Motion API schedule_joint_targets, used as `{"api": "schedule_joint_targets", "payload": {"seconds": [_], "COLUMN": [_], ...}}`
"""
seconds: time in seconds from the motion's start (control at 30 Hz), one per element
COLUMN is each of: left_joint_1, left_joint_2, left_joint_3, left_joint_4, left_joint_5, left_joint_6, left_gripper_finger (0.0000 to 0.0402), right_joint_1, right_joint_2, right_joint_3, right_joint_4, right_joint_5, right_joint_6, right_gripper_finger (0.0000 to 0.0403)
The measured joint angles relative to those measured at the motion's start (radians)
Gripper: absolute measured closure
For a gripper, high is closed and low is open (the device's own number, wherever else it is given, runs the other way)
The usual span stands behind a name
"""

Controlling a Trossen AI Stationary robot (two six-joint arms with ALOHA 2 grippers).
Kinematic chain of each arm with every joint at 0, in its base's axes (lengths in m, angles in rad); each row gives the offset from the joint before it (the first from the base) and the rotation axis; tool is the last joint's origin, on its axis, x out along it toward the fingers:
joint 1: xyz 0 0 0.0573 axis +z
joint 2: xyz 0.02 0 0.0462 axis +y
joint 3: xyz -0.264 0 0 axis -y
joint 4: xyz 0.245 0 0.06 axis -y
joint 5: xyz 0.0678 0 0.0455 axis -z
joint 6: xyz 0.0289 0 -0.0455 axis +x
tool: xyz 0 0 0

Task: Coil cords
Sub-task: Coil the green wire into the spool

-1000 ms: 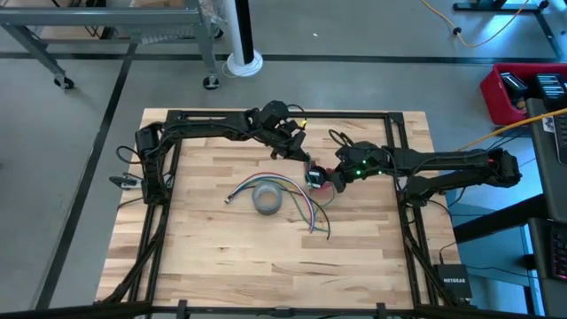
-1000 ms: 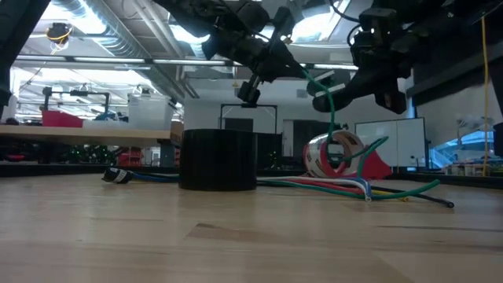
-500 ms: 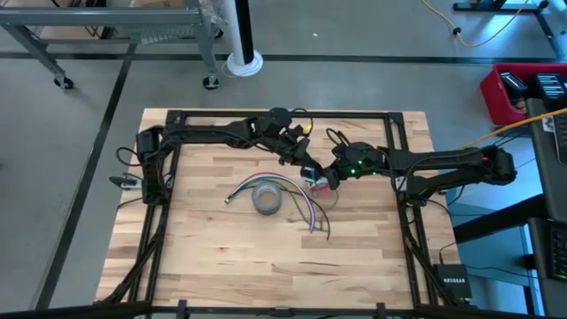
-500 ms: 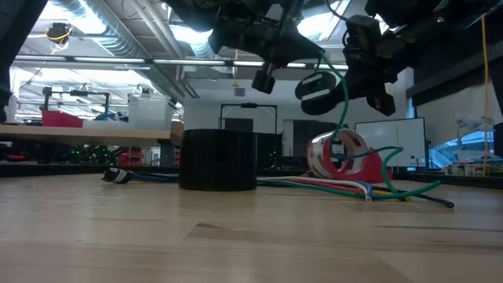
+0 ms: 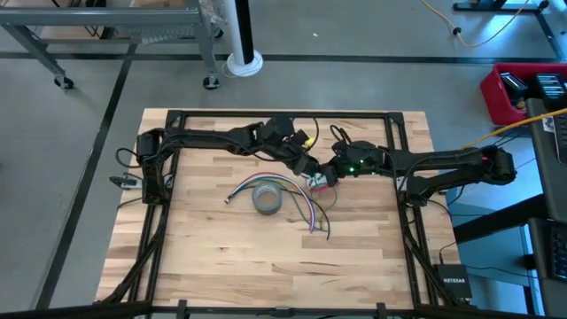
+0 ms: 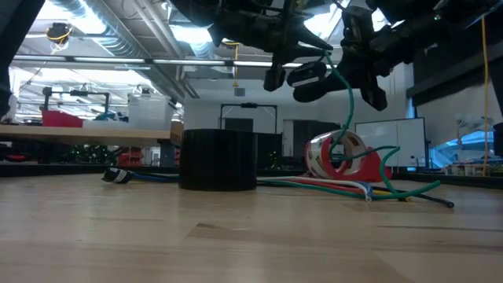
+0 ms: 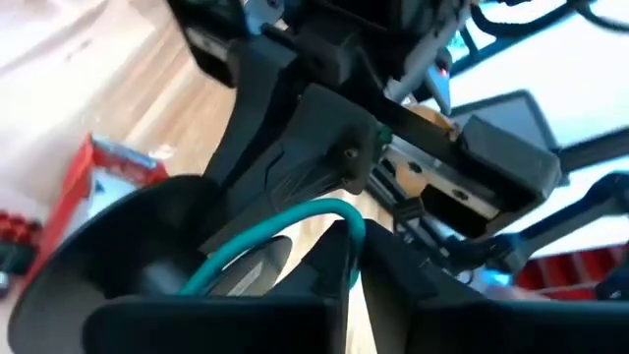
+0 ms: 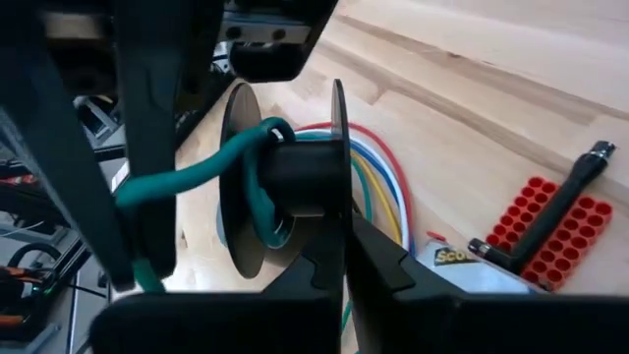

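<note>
On the wooden table (image 5: 204,239), a bundle of coloured cords (image 5: 301,206) lay fanned out, one end near a grey roll of tape (image 5: 267,199) at the middle of the boards. In the low view that roll (image 6: 218,159) stood dark and upright with the cords (image 6: 346,187) running along the table behind and past it.

The left gripper (image 5: 307,166) reached in from the left and hung above the table just right of the roll, meeting the other arm. Its fingers (image 7: 295,285) stood on either side of a green cord (image 7: 265,241); whether they pinched it or merely flanked it could not be told.

The green cord (image 6: 348,110) rose from the table to a small black spool (image 8: 290,177), wrapped around the spool's core (image 8: 257,172).

The right gripper (image 5: 330,170) came in from the right, fingers closed on the spool's flange (image 8: 339,226). Below it sat a red tape dispenser (image 6: 338,157), and nearby a red block of bits (image 8: 545,231) with a black tool (image 8: 570,192) lying across it.
</note>
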Motion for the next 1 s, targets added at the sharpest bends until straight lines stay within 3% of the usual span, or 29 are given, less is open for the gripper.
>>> {"api": "schedule_joint_targets", "payload": {"seconds": [0.17, 0.5, 0.83, 1.0], "left_joint_1": [-0.024, -0.063, -0.114, -0.143], "left_joint_2": [0.000, 0.000, -0.001, -0.002], "left_joint_3": [0.000, 0.000, 0.000, 0.000], "left_joint_4": [0.001, 0.020, -0.002, -0.088], "left_joint_5": [-0.004, -0.033, -0.166, -0.238], "left_joint_6": [0.131, 0.132, 0.182, 0.209], "left_gripper_finger": [0.0357, 0.0304, 0.0324, 0.0337], "right_joint_1": [0.000, 0.000, 0.000, 0.000], "right_joint_2": [0.000, -0.001, -0.001, -0.001], "right_joint_3": [0.000, 0.000, -0.001, -0.002], "right_joint_4": [0.012, 0.030, 0.053, 0.069], "right_joint_5": [0.000, 0.044, 0.046, 0.044], "right_joint_6": [0.000, 0.001, 0.000, 0.000], "right_gripper_finger": [0.0400, 0.0400, 0.0400, 0.0400]}}
